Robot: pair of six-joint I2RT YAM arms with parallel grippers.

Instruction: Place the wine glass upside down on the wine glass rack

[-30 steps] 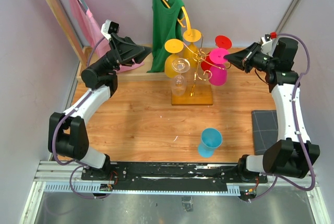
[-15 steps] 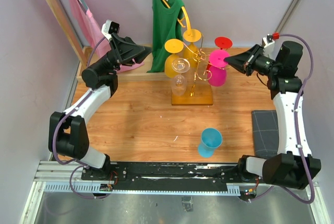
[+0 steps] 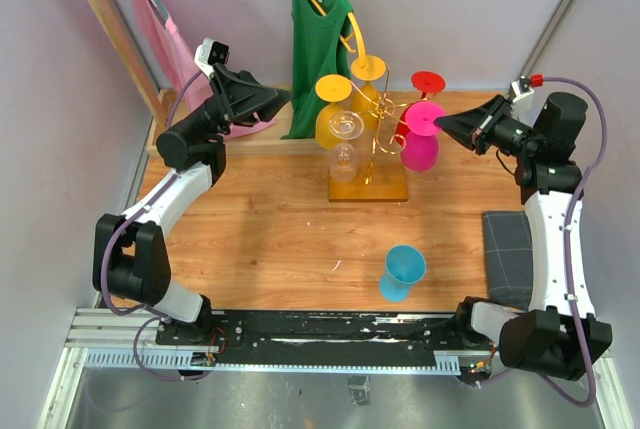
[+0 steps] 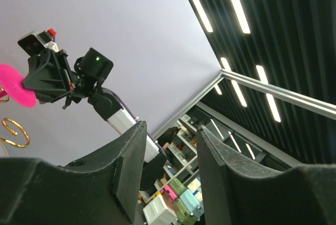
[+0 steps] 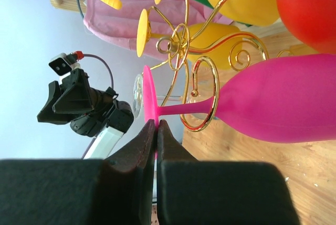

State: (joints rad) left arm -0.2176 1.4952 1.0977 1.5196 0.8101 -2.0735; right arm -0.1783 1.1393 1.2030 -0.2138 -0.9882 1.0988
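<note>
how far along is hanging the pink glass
Done: the pink glass hangs upside down, its stem in a curl of the rack. In hand: the right gripper is shut on the edge of its foot. Left: release and back off. The left gripper is open, holding nothing.

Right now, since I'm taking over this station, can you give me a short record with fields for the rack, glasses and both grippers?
rack: gold stand, upright on the table
pink glass: upside down, stem through a gold curl of the rack
right gripper: shut, pinching the pink glass's foot edge
left gripper: open, empty, away from the rack
also hung: yellow glasses, red glass, clear glass
blue cup: on the table, apart from the rack
</note>
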